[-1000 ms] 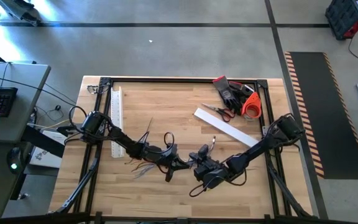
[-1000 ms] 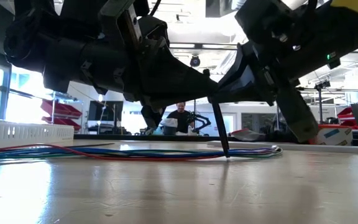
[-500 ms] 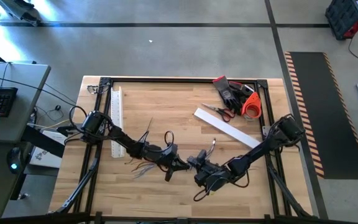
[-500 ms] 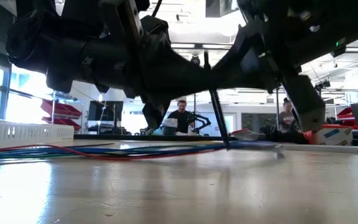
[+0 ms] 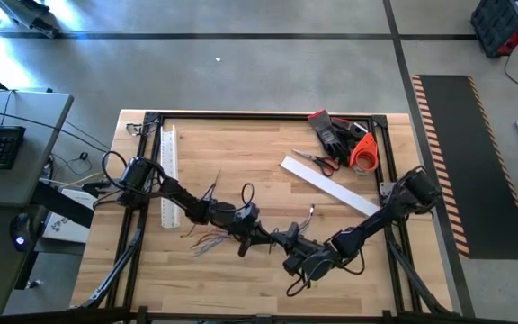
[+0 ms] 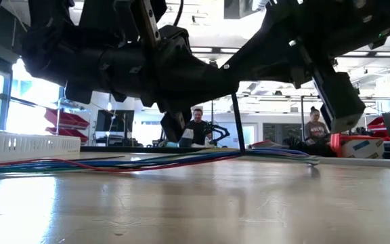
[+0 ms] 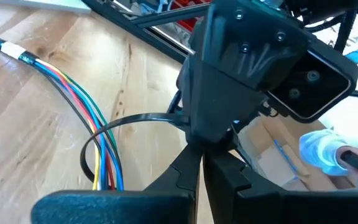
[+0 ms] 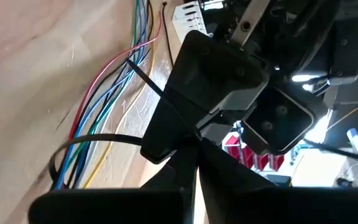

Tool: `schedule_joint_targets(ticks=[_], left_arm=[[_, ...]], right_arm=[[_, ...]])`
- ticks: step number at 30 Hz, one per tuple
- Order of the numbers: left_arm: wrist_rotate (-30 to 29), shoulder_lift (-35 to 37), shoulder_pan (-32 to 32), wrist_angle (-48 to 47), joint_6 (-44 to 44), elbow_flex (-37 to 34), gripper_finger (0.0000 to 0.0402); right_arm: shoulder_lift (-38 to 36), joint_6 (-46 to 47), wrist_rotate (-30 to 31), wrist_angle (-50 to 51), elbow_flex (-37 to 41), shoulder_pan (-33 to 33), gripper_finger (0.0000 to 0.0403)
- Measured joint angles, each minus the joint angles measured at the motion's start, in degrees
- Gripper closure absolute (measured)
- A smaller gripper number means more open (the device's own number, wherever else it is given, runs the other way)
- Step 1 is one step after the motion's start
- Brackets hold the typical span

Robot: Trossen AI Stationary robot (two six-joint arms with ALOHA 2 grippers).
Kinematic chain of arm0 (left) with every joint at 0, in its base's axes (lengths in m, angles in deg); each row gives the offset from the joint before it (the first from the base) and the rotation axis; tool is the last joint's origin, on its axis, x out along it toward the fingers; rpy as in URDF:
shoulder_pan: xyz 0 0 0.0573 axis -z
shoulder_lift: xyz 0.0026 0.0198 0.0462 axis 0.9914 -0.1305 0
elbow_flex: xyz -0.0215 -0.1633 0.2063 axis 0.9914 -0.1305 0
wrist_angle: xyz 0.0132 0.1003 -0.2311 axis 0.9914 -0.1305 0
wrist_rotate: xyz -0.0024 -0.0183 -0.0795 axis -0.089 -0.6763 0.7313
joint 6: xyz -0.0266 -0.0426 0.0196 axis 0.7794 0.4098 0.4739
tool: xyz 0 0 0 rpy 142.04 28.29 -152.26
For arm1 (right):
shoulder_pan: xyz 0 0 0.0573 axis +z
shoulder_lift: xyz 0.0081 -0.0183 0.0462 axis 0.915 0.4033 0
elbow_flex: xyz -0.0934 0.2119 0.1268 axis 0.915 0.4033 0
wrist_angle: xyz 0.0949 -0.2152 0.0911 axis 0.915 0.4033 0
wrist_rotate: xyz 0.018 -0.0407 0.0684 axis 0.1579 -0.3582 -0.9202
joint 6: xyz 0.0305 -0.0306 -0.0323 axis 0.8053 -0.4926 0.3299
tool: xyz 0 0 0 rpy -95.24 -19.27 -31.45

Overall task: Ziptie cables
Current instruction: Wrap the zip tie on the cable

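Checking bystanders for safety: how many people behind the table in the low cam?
2. One person stands behind the table near the picture's middle, under the arms. Another person is farther right, beside the red bin. The arms block much of the room, so others may be hidden.

Both of my arms are matte black, built from slim tubular links with chunkier rounded joint housings between them. Thin black cables loop loosely off the left arm (image 5: 165,191) near its wrist and off the right arm (image 5: 376,216) beside its wrist block. From my left wrist camera, the black two-finger right gripper (image 7: 238,127) has a faceted, angular plastic housing with small round screw heads set into its face and a glossy rounded panel alongside. My right wrist camera shows the black two-finger left gripper (image 8: 190,146) with the same wedge-shaped shell tapering to narrow flat fingers.
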Motion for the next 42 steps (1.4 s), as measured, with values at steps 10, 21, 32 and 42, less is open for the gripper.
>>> schedule_joint_targets(ticks=[10,21,32,42], left_arm=[[-4.7,0.0,2.0,-0.9,-3.0,0.0,0.0401],[-14.2,0.0,5.3,-1.6,-8.7,0.1,0.0401],[-14.8,-10.2,5.1,-6.3,-16.2,11.7,0.0401],[-25.3,-18.8,6.6,-6.5,-16.8,20.7,0.0401]], right_arm=[[-1.1,22.1,-2.5,7.3,-0.1,-2.1,0.0354],[-11.0,62.4,-9.6,39.4,0.0,-2.8,0.02],[-12.5,84.3,-14.6,38.4,0.0,2.9,0.0185],[-7.0,103.4,-18.4,38.4,0.0,6.6,0.0209]])
